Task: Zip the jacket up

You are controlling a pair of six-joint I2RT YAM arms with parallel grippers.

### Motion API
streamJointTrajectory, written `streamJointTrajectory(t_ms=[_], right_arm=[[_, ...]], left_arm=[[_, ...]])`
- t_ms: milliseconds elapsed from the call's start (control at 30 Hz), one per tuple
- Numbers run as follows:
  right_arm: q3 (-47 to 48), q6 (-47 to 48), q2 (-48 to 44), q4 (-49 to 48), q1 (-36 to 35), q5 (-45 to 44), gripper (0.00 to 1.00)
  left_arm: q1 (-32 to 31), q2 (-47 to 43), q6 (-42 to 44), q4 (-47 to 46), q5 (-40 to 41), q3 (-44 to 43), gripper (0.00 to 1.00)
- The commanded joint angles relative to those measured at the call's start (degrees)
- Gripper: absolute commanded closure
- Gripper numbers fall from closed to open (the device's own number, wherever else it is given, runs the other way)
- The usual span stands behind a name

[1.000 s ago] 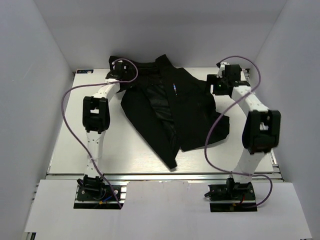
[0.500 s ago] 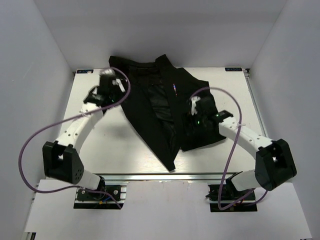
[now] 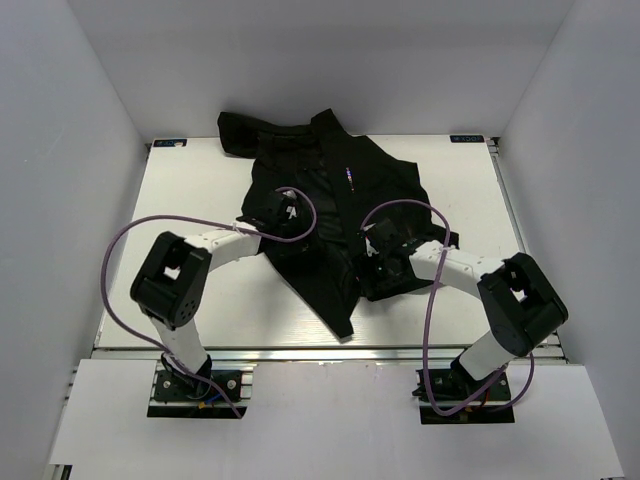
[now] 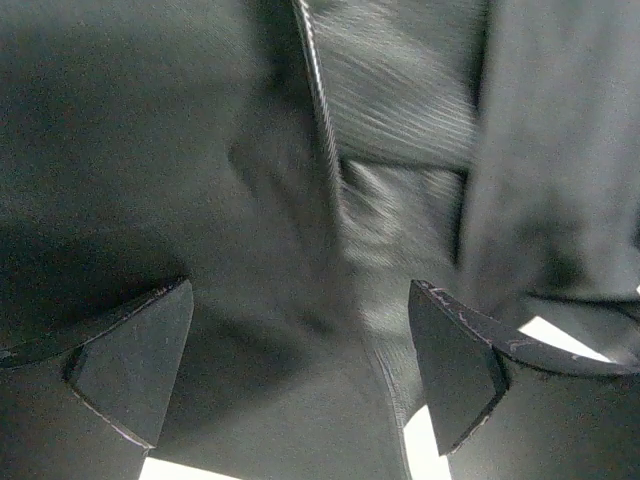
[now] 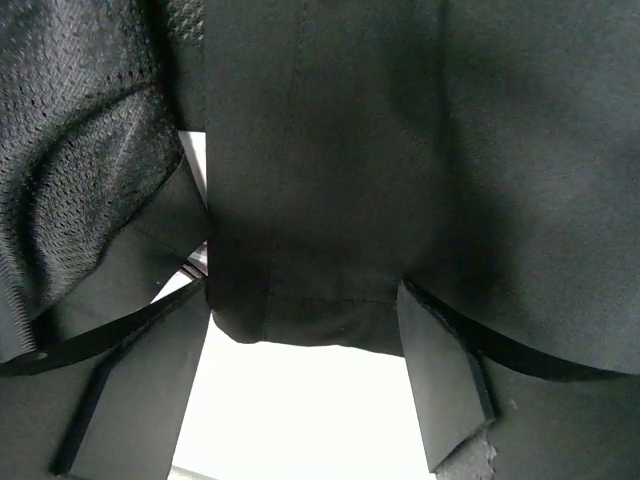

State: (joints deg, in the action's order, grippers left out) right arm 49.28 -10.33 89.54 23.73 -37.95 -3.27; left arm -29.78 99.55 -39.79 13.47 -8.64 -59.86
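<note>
The black jacket point(image 3: 385, 195) lies open on the white table, collar at the back, its lining and zipper edges showing down the middle. A small coloured dotted mark point(image 3: 349, 176) sits on the chest. My left gripper point(image 3: 296, 240) is open low over the left panel; the left wrist view shows black fabric and a zipper edge point(image 4: 322, 120) between its fingers point(image 4: 455, 365). My right gripper point(image 3: 372, 268) is open at the right panel's bottom hem point(image 5: 300, 330), which lies between its fingers point(image 5: 440, 390).
White walls enclose the table point(image 3: 200, 290) on the left, back and right. Purple cables loop from both arms over the table. The jacket's left panel tapers to a point point(image 3: 343, 327) near the front edge.
Both arms swung inward and toward the front. The left gripper moved from the jacket's back left shoulder onto the left panel. The right gripper moved from the right side to the bottom hem.
</note>
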Motion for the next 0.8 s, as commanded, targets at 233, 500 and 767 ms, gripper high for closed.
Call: streamJointTrajectory(t_ms=[233,500,767], right_arm=[[-2.0,-0.5,-1.2,-2.5,-0.4,6.7,0.44],[1.1,0.7,-1.7,-2.0,-7.8,6.2,0.39],[5.8,1.1,-3.0,-1.6,-14.2,-1.0,0.38]], left_arm=[[7.4,10.0,1.6,7.9,18.2,-5.4,0.02],[14.8,8.0,11.0,7.8,16.4,-6.1,0.02],[14.8,-2.7,12.2,5.1,2.8,-2.0,0.02]])
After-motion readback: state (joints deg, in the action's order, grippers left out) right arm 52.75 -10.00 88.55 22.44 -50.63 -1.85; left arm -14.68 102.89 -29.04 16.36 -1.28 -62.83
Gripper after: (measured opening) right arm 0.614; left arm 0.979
